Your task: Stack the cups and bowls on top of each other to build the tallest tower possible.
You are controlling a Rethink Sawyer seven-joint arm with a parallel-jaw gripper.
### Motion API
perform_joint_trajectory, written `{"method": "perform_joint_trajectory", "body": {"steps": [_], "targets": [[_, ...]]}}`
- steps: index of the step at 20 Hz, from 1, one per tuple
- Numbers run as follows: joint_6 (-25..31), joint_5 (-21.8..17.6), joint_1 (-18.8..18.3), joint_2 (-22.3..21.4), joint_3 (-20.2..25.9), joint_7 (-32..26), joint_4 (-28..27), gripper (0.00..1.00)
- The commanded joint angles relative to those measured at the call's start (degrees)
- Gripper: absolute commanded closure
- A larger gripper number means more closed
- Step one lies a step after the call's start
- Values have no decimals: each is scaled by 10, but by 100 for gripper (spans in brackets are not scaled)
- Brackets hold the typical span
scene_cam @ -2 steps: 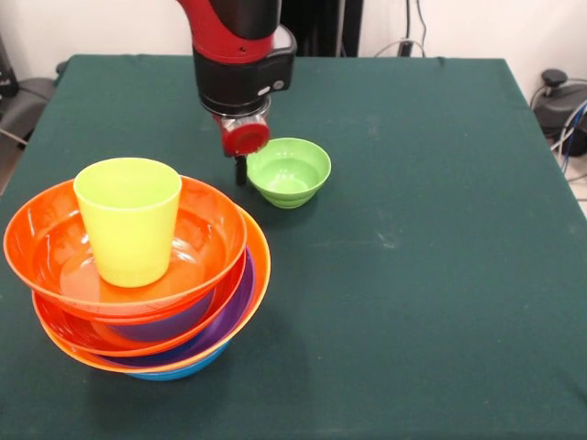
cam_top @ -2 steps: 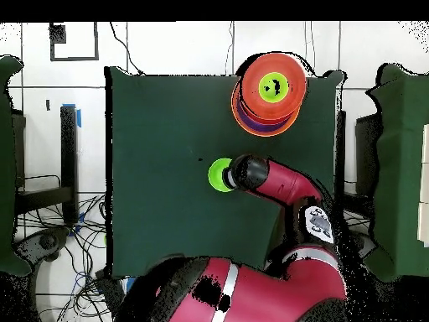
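Cup: lime-green cup (scene_cam @ -2 steps: pixel 128 220) stands upright in the top orange bowl (scene_cam @ -2 steps: pixel 46 243) of the stack.
Stack: nested bowls (scene_cam @ -2 steps: pixel 243 293) sit near one corner of the tabletop (scene_cam @ -2 steps: pixel 440 275); orange, red-orange and purple rims show one inside another, with a blue bowl (scene_cam @ -2 steps: pixel 179 372) peeking out at the bottom. The upper bowls lean a little off centre.
Small bowl: the small green bowl (scene_cam @ -2 steps: pixel 289 171) sits alone on the green cloth, apart from the stack, upright and empty.
Arm: the red and black arm (scene_cam @ -2 steps: pixel 240 55) comes down just beside the small green bowl.
Tool: the tool (scene_cam @ -2 steps: pixel 241 170) hangs at the small bowl's rim, possibly touching it; only one dark tip shows under the red cap, so I cannot tell whether it is open or closed.
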Motion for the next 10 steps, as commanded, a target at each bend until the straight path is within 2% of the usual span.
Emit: {"method": "perform_joint_trajectory", "body": {"steps": [1,10], "targets": [[-46,4,20,22,65,33,-5,0],[-62,34,60,54,43,81,-35,0]]}}
